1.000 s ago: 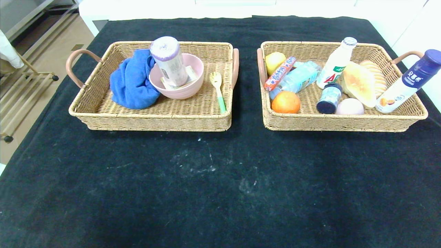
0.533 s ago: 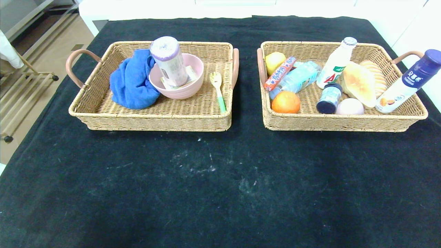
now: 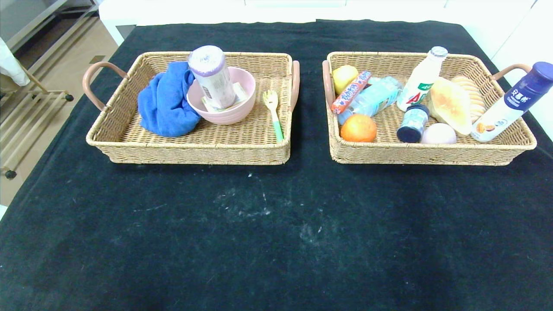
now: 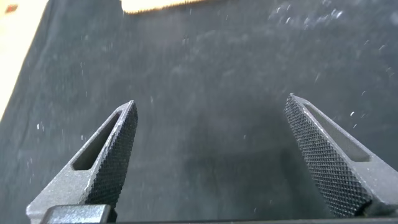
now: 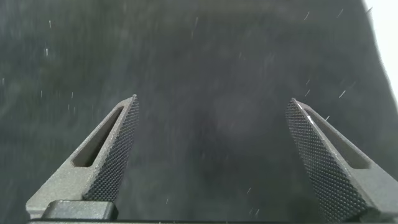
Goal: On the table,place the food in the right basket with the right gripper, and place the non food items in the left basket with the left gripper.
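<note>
The bowl (image 3: pixel 221 100) partly hides a packet (image 3: pixel 239 96) inside.

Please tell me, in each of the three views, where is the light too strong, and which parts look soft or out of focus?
Head view: the white surface behind the table is washed out by glare; the baskets look sharp. Left wrist view: the open left tool is sharp, the cloth beyond it soft. Right wrist view: the open right tool is sharp, the cloth soft, with a bright strip at one edge.

A black cloth (image 3: pixel 276 224) covers the worktop, marked with pale scuffs near its middle. Past its left edge lies tan floor (image 3: pixel 56 77) with a pale metal rack (image 3: pixel 21 116) on small dark casters. White surfaces (image 3: pixel 510 26) border the far side
</note>
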Controlling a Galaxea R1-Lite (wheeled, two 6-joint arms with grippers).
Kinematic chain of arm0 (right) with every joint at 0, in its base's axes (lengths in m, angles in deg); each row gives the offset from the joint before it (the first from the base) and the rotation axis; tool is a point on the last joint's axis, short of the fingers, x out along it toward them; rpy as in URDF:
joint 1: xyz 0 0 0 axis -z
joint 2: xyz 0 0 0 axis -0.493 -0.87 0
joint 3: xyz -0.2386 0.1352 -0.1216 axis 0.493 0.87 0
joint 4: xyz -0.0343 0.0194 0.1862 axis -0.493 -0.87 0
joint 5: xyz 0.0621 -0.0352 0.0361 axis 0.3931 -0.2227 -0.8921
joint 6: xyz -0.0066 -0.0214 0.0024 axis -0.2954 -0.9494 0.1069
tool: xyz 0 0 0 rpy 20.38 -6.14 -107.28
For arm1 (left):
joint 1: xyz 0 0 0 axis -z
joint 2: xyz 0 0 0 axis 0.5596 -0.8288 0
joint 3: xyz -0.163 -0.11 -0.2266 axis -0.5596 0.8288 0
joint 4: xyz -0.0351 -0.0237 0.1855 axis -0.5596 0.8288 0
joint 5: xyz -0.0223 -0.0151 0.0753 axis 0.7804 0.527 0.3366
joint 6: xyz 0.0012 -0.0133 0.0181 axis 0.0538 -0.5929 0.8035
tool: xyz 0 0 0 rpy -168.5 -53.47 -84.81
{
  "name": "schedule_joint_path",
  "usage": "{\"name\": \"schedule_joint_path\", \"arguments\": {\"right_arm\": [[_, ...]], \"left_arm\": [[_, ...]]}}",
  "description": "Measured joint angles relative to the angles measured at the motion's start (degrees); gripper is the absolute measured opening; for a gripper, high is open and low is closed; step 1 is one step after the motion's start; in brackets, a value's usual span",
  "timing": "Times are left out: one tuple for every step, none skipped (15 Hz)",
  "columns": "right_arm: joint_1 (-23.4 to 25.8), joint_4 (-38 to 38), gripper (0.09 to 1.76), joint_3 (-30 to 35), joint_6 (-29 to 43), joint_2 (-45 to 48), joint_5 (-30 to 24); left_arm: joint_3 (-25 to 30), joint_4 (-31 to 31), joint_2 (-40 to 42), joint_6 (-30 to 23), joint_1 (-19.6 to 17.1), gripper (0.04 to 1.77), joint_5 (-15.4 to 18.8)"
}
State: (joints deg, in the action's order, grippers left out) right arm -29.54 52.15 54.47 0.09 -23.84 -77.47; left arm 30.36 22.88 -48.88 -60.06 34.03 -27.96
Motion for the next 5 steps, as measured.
{"name": "schedule_joint_path", "arguments": {"right_arm": [[0.0,-0.01,1.71,0.02,1.44,0.0,-0.07],[0.0,-0.09,1.71,0.07,2.56,0.0,0.11],[0.0,-0.15,1.71,0.1,3.28,0.0,0.22],[0.0,-0.21,1.71,0.11,3.73,0.0,0.23],[0.0,-0.21,1.71,0.13,3.8,0.0,0.3]], "left_arm": [[0.0,0.2,0.0,-0.28,0.0,1.72,-0.23],[0.01,0.54,0.0,-0.35,0.0,1.72,-0.63],[0.04,2.21,0.0,-0.33,0.0,1.72,-1.57],[0.06,5.02,0.0,-0.35,0.0,1.72,-2.1],[0.04,5.66,0.0,-0.33,0.0,1.72,-2.32]]}}
